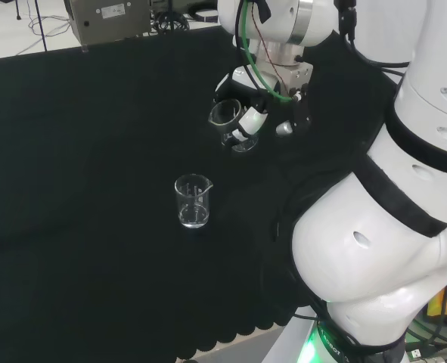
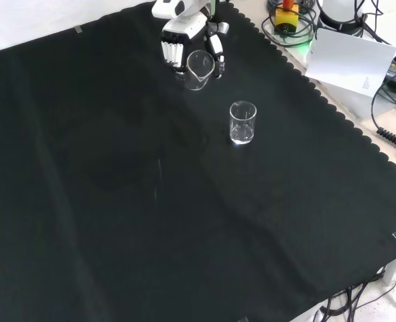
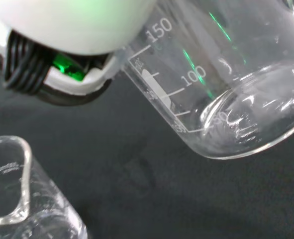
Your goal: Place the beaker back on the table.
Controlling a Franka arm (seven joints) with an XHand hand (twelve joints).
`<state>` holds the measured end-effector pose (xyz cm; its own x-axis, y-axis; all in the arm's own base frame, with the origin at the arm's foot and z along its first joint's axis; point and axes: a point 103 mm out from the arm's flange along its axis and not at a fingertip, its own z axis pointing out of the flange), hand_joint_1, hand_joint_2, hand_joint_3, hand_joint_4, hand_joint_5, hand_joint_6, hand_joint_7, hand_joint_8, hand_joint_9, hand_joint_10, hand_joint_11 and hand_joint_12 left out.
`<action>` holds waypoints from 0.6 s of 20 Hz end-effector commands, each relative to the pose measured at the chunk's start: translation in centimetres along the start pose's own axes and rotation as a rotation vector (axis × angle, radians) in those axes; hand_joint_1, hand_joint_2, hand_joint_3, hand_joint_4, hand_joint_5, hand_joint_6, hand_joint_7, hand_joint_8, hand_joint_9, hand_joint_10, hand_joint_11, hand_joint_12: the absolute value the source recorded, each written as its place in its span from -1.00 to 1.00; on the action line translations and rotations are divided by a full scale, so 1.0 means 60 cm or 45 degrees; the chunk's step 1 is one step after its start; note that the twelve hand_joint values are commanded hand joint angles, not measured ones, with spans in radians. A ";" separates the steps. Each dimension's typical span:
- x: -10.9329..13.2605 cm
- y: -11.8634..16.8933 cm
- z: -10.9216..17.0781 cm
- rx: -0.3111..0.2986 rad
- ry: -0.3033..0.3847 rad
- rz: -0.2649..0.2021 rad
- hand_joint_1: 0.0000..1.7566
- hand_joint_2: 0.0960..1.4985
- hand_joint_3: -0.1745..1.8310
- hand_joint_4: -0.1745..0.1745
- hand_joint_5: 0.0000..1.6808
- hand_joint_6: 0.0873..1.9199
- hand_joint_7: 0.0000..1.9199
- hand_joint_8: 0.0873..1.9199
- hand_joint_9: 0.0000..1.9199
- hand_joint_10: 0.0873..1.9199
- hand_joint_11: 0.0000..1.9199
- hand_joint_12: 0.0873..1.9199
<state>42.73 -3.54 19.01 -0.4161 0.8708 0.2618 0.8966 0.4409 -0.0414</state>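
While the arm hangs over the black cloth, this is how each camera has it:

Head view, hand: the hand (image 1: 255, 113) sits just under the white wrist, fingers curled round a clear beaker (image 1: 229, 125), so it's gripping it.
Head view, held beaker: tilted, mouth leaning toward the view's left. Can't tell from this angle whether its base touches the black cloth (image 1: 87, 189) or is just above it.
Head view, second beaker: another clear beaker (image 1: 192, 201) stands upright on the cloth, closer to the camera and a bit left of the held one, clearly apart from it.

Front view, hand: comes in at the top, white and black fingers (image 2: 173, 51) wrapped on either side of the held beaker (image 2: 199, 70).
Front view, held beaker: tipped, rim facing roughly toward the camera, near the cloth's top edge.
Front view, second beaker: upright (image 2: 242, 123), lower and to the right of the held one, nothing touching it.

Wrist view, held beaker: huge and close (image 3: 221, 89), leaning, printed scale marks on its wall, looks empty.
Wrist view, second beaker: its spouted rim (image 3: 12, 184) pokes into a corner, cloth showing between the two.
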 end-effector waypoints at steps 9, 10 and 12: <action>-0.065 0.094 0.048 -0.152 0.183 -0.020 0.48 -0.39 0.18 -1.00 0.36 0.05 0.25 0.03 0.58 -0.17 0.34 -0.07; -0.068 0.099 0.051 -0.149 0.201 -0.024 0.48 -0.38 0.18 -1.00 0.36 0.05 0.25 0.03 0.58 -0.18 0.34 -0.08; -0.076 0.104 0.057 -0.148 0.224 -0.028 0.48 -0.38 0.18 -1.00 0.36 0.05 0.25 0.02 0.58 -0.18 0.34 -0.08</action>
<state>46.47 -4.95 18.66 -0.4115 0.8616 0.2971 0.9064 0.4211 0.0342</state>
